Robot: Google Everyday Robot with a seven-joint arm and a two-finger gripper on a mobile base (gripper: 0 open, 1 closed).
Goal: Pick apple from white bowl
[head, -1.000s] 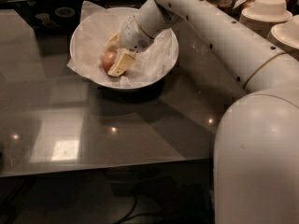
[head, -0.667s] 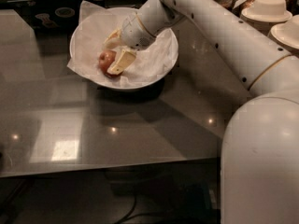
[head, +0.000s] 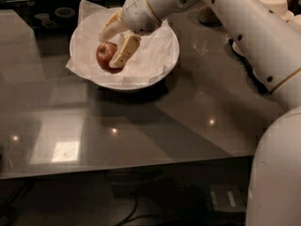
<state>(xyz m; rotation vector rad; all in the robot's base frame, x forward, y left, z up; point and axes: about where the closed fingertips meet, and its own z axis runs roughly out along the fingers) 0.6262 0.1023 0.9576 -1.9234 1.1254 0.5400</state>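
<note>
Over the white bowl (head: 172,55): the end effector (head: 110,51) hangs above the bowl's left half, pointing down and to the left.
End effector state: its two pale fingers (head: 126,48) are closed partway on the apple (head: 104,55), one finger along the apple's top left and the other flat against its right side.
Apple: red and glossy, held between the fingers inside the bowl's outline and towards its left rim. Its underside is clear of the lining.
Paper (head: 150,55): crumpled white sheet lining the bowl. One corner stands up at the bowl's far left edge and another edge hangs over the near left rim.
Arm (head: 244,22): thick and white, it reaches the bowl from the right, crossing above the bowl's far right rim. Its bulky lower section fills the space well to the right and in front of the bowl.
Worktop (head: 141,121): dark and glossy with small light reflections. The bowl rests on its far part.
Laptop (head: 47,13): dark, just behind and left of the bowl.
Paper bowls (head: 277,6): a beige stack well to the right of the white bowl, beyond the arm.
</note>
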